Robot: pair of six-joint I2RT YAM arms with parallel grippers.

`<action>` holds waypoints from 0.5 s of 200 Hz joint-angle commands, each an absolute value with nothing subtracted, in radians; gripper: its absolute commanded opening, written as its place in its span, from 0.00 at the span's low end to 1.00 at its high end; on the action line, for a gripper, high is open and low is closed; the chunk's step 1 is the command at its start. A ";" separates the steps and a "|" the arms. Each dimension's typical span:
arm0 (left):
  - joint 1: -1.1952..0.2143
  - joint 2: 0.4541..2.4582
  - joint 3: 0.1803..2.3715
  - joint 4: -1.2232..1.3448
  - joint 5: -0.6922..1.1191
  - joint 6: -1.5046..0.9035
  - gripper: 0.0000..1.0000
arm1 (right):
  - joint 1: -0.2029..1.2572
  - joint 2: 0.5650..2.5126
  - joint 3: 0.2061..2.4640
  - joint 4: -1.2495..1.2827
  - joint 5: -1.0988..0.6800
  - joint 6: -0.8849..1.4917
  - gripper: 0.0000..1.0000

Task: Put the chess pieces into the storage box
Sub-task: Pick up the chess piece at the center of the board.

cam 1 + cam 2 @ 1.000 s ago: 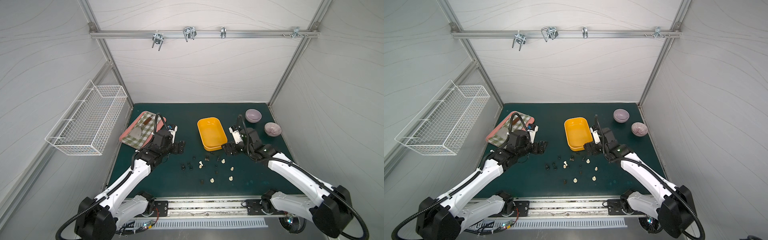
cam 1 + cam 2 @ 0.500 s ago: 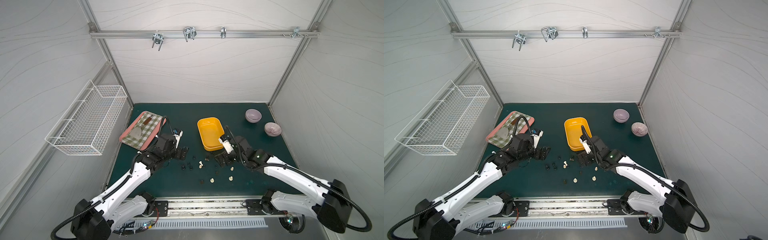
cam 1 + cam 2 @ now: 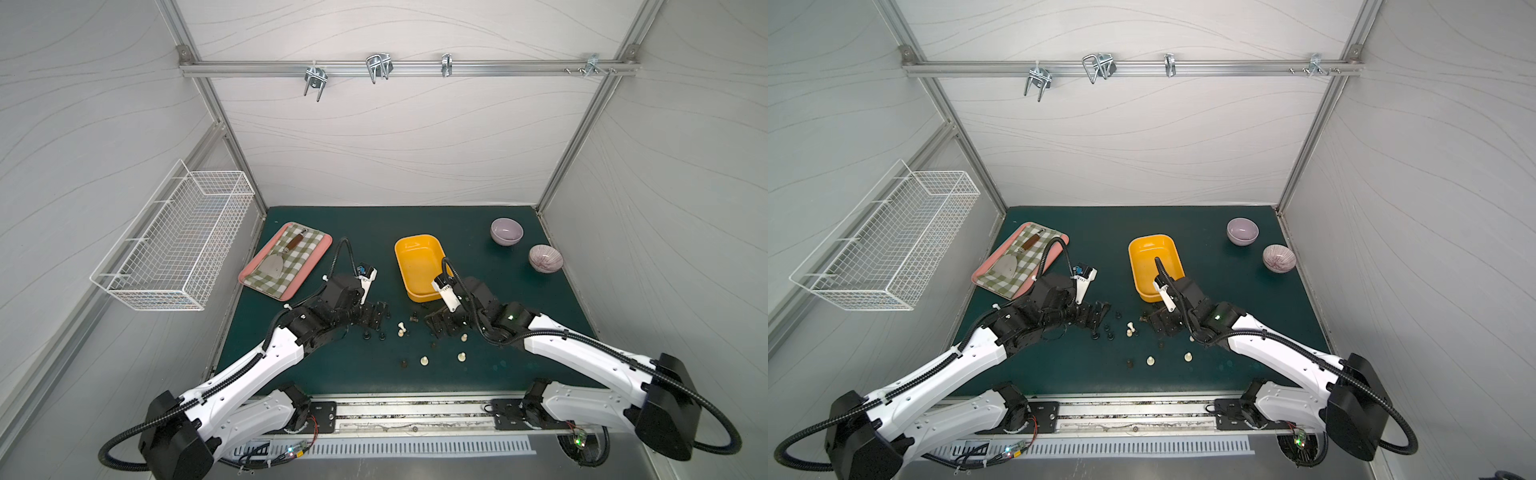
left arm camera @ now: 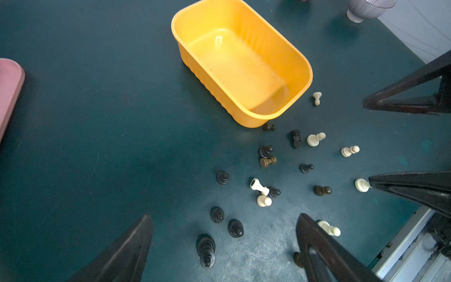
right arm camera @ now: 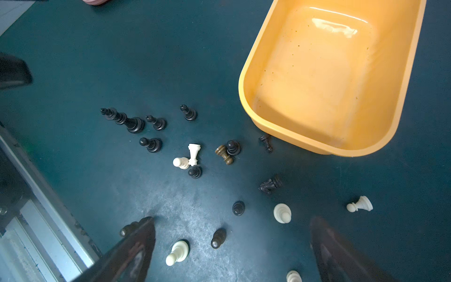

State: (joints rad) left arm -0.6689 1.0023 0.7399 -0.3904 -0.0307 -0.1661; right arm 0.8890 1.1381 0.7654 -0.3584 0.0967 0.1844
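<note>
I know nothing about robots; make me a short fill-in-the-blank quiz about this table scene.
1. The yellow box is ____; all chess pieces lie outside it.
2. The left gripper and the right gripper both have jaws ____.
3. The spatula lies on a checked cloth in the ____ tray.
4. ____ bowls stand apart from the chess pieces.
Missing words: empty, open, pink, two.

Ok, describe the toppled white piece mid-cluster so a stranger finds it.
Find the yellow storage box; the chess pieces are scattered off its robot-side short end. Mid-cluster, the toppled white piece lies on its side beside an upright cream pawn and a black pawn; unlike those round-headed neighbours, its top is flared and flat.
</note>
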 commanded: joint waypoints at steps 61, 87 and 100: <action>-0.697 1.017 0.741 -0.398 -0.115 -0.207 0.93 | 0.908 1.175 0.785 -0.372 0.114 0.196 0.93; -0.696 1.034 0.756 -0.394 -0.120 -0.207 0.93 | 0.908 1.177 0.781 -0.382 0.119 0.191 0.88; -0.698 1.039 0.762 -0.393 -0.121 -0.212 0.93 | 0.908 1.180 0.783 -0.383 0.117 0.188 0.86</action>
State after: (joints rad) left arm -0.6903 1.0271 0.7372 -0.4076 -0.0967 -0.1951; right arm 0.9001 1.1706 0.7654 -0.3614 0.1055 0.1921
